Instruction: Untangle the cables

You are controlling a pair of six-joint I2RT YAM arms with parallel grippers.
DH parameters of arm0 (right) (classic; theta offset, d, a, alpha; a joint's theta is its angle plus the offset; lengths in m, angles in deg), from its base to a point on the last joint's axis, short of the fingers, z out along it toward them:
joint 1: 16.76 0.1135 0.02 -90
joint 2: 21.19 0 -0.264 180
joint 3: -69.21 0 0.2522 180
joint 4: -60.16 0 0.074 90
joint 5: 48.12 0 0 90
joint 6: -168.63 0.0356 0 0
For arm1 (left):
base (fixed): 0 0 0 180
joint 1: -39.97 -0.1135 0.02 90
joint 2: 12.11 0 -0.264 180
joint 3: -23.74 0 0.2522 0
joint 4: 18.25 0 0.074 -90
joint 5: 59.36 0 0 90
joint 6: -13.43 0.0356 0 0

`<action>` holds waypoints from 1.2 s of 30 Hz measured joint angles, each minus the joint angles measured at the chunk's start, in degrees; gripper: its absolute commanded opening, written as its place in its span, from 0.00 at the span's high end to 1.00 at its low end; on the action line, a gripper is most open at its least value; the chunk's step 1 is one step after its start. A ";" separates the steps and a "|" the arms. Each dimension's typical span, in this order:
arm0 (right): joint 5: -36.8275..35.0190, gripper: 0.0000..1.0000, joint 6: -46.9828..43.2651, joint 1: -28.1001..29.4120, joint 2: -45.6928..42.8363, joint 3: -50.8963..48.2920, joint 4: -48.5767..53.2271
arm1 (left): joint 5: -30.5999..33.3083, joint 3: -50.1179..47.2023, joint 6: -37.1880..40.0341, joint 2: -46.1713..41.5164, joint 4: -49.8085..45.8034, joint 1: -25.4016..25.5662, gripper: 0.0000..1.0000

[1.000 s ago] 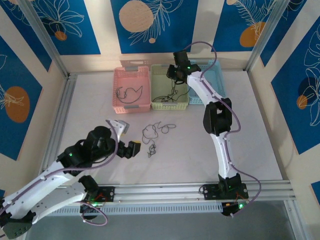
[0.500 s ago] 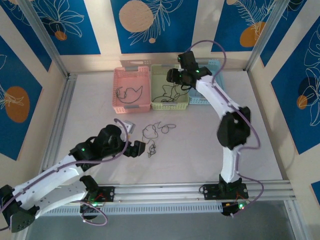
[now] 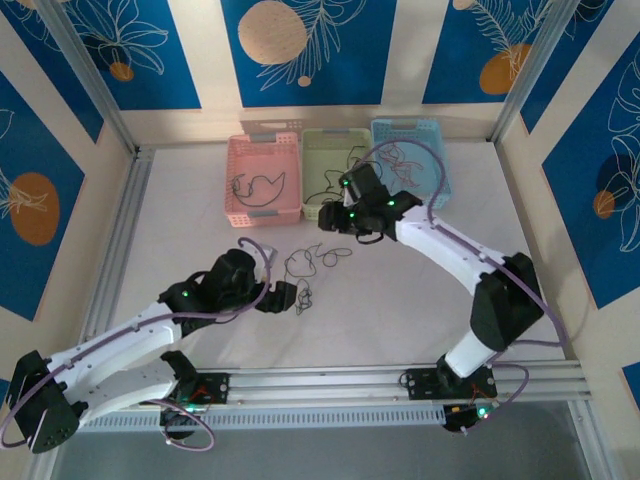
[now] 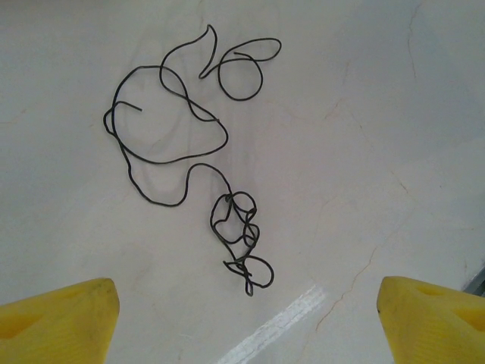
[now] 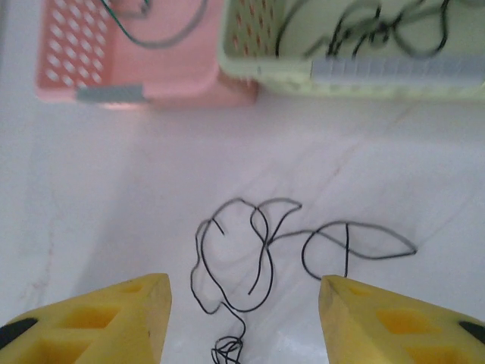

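right claw [image 5: 242, 287] has swung back over the cables [image 4: 241, 227], jaws open.

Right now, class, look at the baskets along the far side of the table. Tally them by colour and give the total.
Pink basket: 1
Green basket: 1
Blue basket: 1
Total: 3
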 measured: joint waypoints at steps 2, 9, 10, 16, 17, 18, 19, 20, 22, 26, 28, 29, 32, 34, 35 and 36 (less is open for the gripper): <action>0.28 0.46 1.68 1.18 3.39 0.07 -0.28 | -0.02 -0.63 0.02 -1.31 -0.50 -0.07 0.12; -0.52 0.46 5.16 3.06 14.84 3.76 0.44 | 0.48 -1.27 0.02 -6.60 -2.84 -0.81 0.12; -0.85 0.46 5.55 3.34 16.06 4.35 0.59 | 0.63 -1.33 0.02 -7.17 -3.26 -0.87 0.11; -1.51 0.51 7.15 4.37 20.15 5.18 0.66 | 0.85 -2.23 0.02 -8.96 -4.72 -1.20 0.11; -1.57 0.54 7.32 4.46 20.72 5.31 0.61 | 0.85 -2.27 0.02 -8.96 -4.79 -1.31 0.11; -1.64 0.58 7.43 4.50 21.16 5.38 0.59 | 0.85 -2.27 0.02 -8.94 -4.81 -1.36 0.11; -1.73 0.63 7.50 4.50 21.49 5.40 0.48 | 0.85 -2.27 0.04 -8.96 -4.79 -1.40 0.11; -1.95 0.69 7.45 4.48 21.59 5.42 0.42 | 0.83 -2.27 0.04 -8.96 -4.76 -1.42 0.11; -2.51 0.80 7.32 4.48 21.59 5.44 0.20 | 0.85 -2.27 0.04 -8.94 -4.76 -1.46 0.11; -3.10 0.96 6.45 4.24 21.42 5.46 -0.81 | 0.83 -2.27 0.07 -8.96 -4.76 -1.57 0.11; -3.50 1.00 5.90 4.11 20.24 4.57 -2.05 | 0.85 -2.27 0.04 -8.96 -4.76 -1.62 0.11; -3.72 1.00 5.18 3.98 18.84 3.54 -2.84 | 0.85 -2.29 0.04 -8.98 -4.79 -1.68 0.11; -4.09 1.00 3.69 3.28 12.20 -0.61 -5.16 | 0.90 -2.27 0.07 -9.14 -4.81 -1.86 0.11; -3.85 1.00 2.67 2.25 6.05 -3.26 -6.69 | 0.92 -2.29 0.07 -9.22 -4.83 -1.90 0.11; -3.28 1.00 2.16 1.44 2.75 -4.15 -7.43 | 0.90 -2.27 0.07 -9.22 -4.83 -1.95 0.11; -2.75 1.00 1.75 0.66 0.11 -4.59 -8.07 | 0.85 -2.29 0.07 -9.22 -4.79 -1.95 0.11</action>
